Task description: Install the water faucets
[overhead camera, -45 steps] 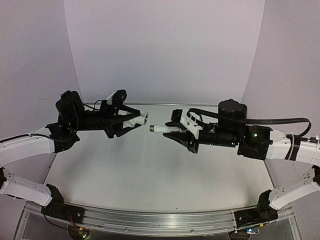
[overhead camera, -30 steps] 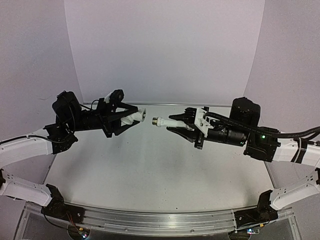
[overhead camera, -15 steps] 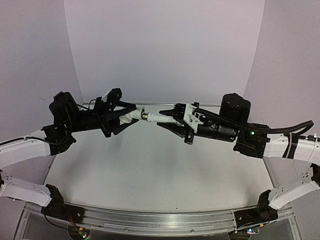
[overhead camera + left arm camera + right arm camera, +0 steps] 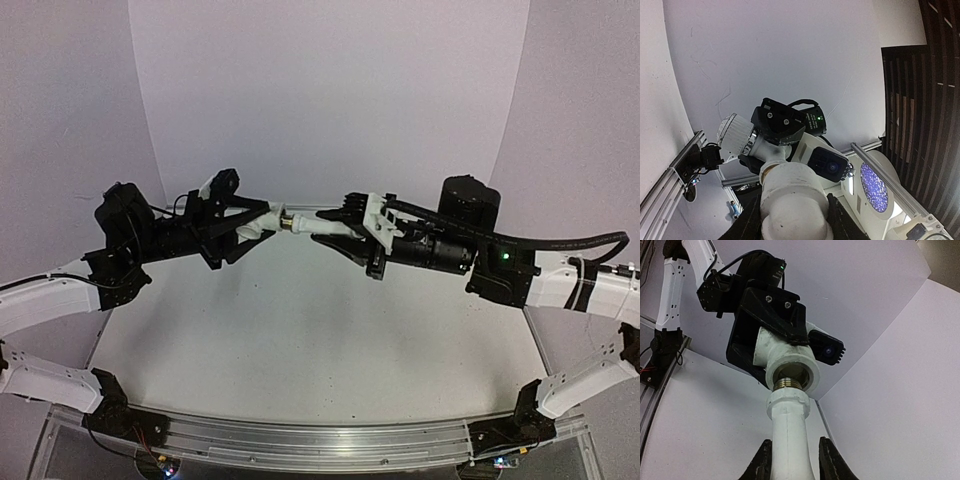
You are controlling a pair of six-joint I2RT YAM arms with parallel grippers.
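Note:
Above the table's far middle, both arms hold the water faucets end to end. My left gripper (image 4: pixel 258 225) is shut on the white elbow fitting (image 4: pixel 256 224). My right gripper (image 4: pixel 330 224) is shut on the white tap (image 4: pixel 318 223). The tap's brass threaded end (image 4: pixel 787 383) sits in the mouth of the elbow fitting (image 4: pixel 790 365). In the right wrist view the tap's body (image 4: pixel 790 440) stands between the black fingers (image 4: pixel 761 462). In the left wrist view the elbow fitting (image 4: pixel 790 200) fills the space between the fingers (image 4: pixel 751 225), with the tap (image 4: pixel 765 150) beyond it.
The grey table (image 4: pixel 300 330) lies well below both grippers. White backdrop walls (image 4: pixel 330 100) close off the back and sides. An aluminium rail (image 4: pixel 320 440) with the arm bases runs along the near edge. A black cable (image 4: pixel 560 243) trails over the right arm.
Both grippers have risen and moved slightly left. The tap's threaded end, apart from the elbow fitting a second ago, now sits in its mouth.

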